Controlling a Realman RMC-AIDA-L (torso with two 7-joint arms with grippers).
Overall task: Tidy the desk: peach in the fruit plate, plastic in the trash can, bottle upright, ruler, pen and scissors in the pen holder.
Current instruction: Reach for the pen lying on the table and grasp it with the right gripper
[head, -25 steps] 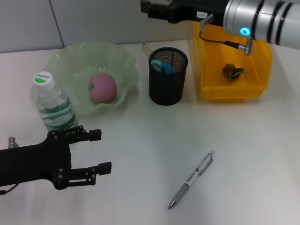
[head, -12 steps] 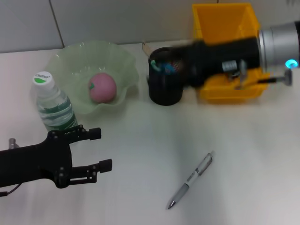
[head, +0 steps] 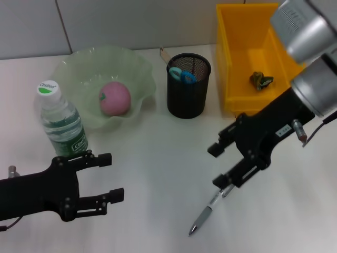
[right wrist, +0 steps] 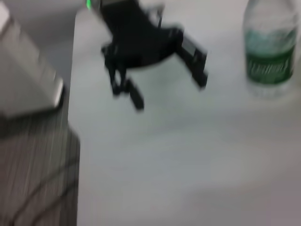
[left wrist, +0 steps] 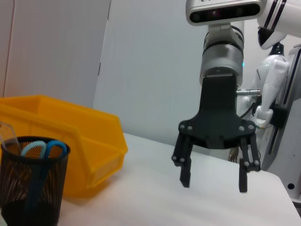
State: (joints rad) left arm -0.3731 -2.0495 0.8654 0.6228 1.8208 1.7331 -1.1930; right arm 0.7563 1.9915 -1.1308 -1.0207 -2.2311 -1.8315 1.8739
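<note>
A grey pen (head: 212,208) lies on the white table (head: 158,153) at the front right. My right gripper (head: 216,166) is open and hovers well above the pen's upper end; it also shows open in the left wrist view (left wrist: 214,180). My left gripper (head: 112,176) is open and empty at the front left, in front of the upright water bottle (head: 60,120). The pink peach (head: 115,98) lies in the green fruit plate (head: 138,68). The black mesh pen holder (head: 188,92) holds blue-handled scissors (head: 181,75) and a ruler (head: 164,54). Crumpled plastic (head: 261,79) lies in the yellow bin (head: 231,63).
The yellow bin (left wrist: 70,141) and pen holder (left wrist: 30,188) stand at the back, behind the right gripper. The right wrist view shows the left gripper (right wrist: 169,92) and the bottle (right wrist: 270,52), blurred. Bare table lies between the two grippers.
My right arm has swung from above the yellow bin, past the pen holder, down to the front right over the pen. The left arm has barely shifted.
</note>
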